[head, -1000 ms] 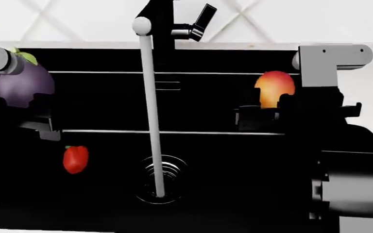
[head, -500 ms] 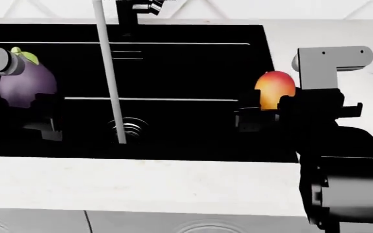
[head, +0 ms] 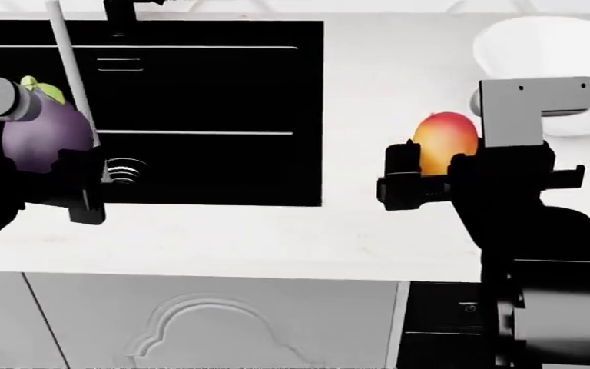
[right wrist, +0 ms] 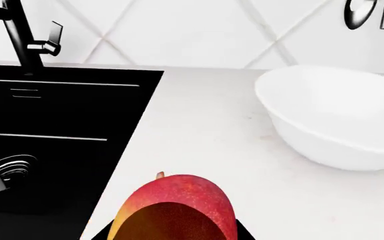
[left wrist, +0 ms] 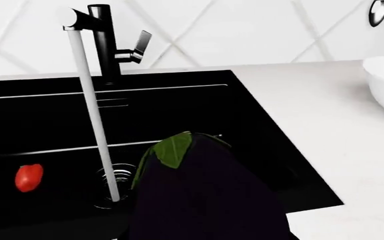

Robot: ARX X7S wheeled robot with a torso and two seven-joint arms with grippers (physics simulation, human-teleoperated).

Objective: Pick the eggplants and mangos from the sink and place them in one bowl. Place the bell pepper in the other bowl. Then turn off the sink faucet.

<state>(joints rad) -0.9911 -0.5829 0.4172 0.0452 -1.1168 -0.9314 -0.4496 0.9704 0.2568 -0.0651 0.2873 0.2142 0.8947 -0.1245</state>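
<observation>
Carrying two fruits at once: left claw [head: 74, 181] is clamped on an eggplant [head: 44, 134], held up at the sink's near edge; right claw [head: 418, 181] is clamped on a mango [head: 445, 142], held over the pale surface [head: 377, 92] to the right of the sink [head: 223, 92].

White bowl [head: 541, 54] sits on the surface beyond the right arm, apart from the mango. Only one bowl is visible; the second is out of frame.

Bell pepper [left wrist: 28, 177] lies on the sink floor beside the drain [left wrist: 115, 182], seen only in the left wrist view. Sink faucet [left wrist: 105, 40] is on, with a pale stream [left wrist: 95, 125] falling into the drain.

Risks, as I judge them:
- Both fruits are smooth and rounded; a jolt in transit could roll one out of its claw, onto the surface or back into the sink.
- A release too high over the bowl's sloped wall could bounce the mango out or shove the bowl.
- The left arm must cross toward the same bowl; the two arms could crowd each other there.
- The pepper must go in the other bowl, so mixing them up would spoil the sort.
- The faucet handle is easily forgotten until last.

No brands, labels or legible writing anywhere.
</observation>
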